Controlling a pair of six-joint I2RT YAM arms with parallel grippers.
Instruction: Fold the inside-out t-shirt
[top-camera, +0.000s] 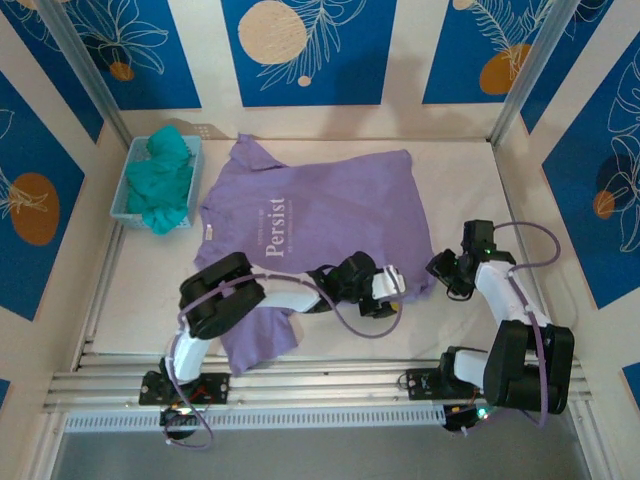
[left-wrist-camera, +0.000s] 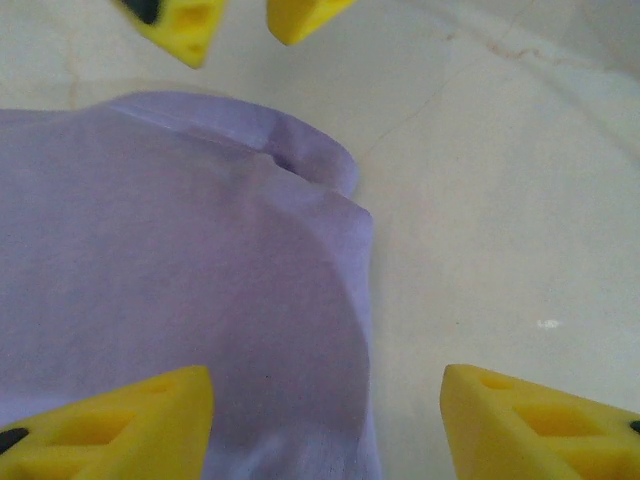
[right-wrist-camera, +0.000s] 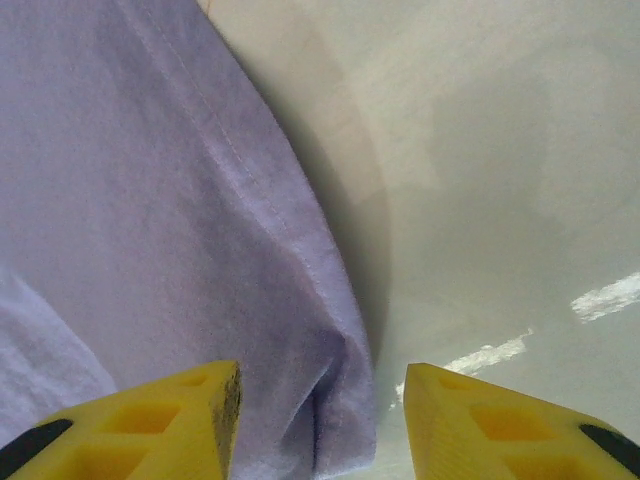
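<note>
At the t-shirt (top-camera: 330, 215) edge, left claw (top-camera: 392, 298) and right claw (top-camera: 445, 272) gape.

arms (top-camera: 290, 297) white links, black joints | cables (top-camera: 548, 233) purple | hand fingers (right-wrist-camera: 150, 420) yellow, hollowed wedges

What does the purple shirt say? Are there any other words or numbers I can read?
"Persist": white letters on the purple t-shirt, running sideways in the top view.
A smaller line of letters next to that word on the shirt: too small to read.
The small yellow patch by the shirt's collar: too small to tell if anything is written on it.
No numbers can be read.
</note>
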